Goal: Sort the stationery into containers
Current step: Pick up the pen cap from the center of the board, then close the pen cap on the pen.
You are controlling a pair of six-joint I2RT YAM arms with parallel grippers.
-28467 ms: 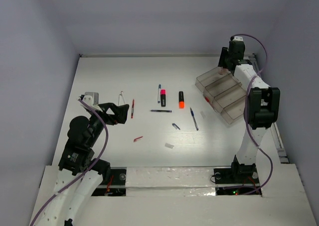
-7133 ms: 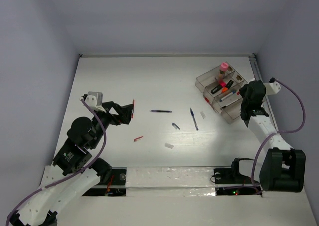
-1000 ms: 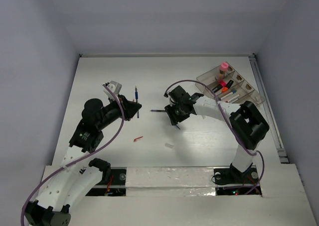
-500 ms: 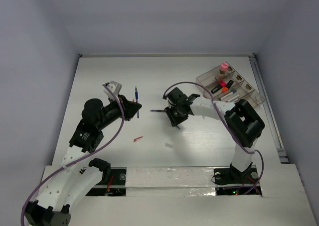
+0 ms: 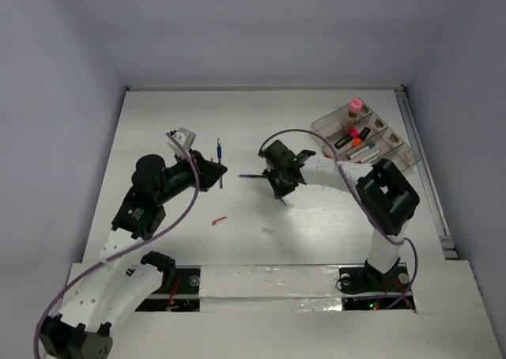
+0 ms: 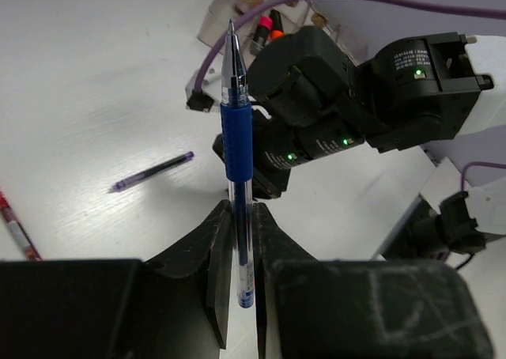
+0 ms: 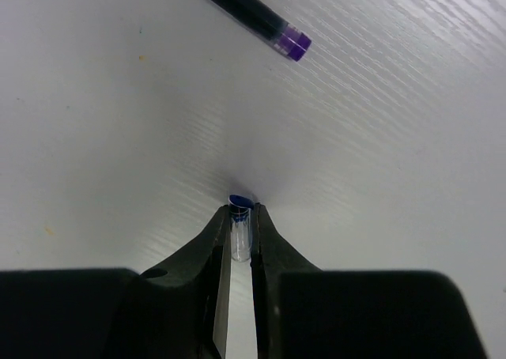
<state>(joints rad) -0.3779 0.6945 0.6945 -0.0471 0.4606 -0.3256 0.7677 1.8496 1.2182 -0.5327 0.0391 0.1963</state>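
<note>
While the left gripper (image 6: 241, 217) is clamped on the lower barrel of a blue pen (image 6: 237, 137), tip pointing away from the wrist and lifted off the table (image 5: 158, 114), we find the right gripper (image 7: 239, 217) down at the table's middle. Its fingers are pinched nearly together on a small clear piece (image 7: 240, 205) with a blue end, which touches the white surface.

Just beyond that piece lies a dark pen (image 7: 245, 11) with a purple end; in the top view the right gripper covers one end of it. From the left wrist, the black body of the right arm (image 6: 332, 114) stands between the held pen and the organiser tray (image 5: 407, 155), hiding most of the tray.

The tray sits at the far right, with markers and pens in its compartments and a pink-capped bottle (image 5: 356, 106) at its far end (we cannot tell which compartment). Nearer the bases, a short red pen (image 5: 219, 219) and a faint white piece (image 5: 269, 231) lie loose, well apart from the tray. A purple cable (image 5: 296, 134) arches over the right arm.
</note>
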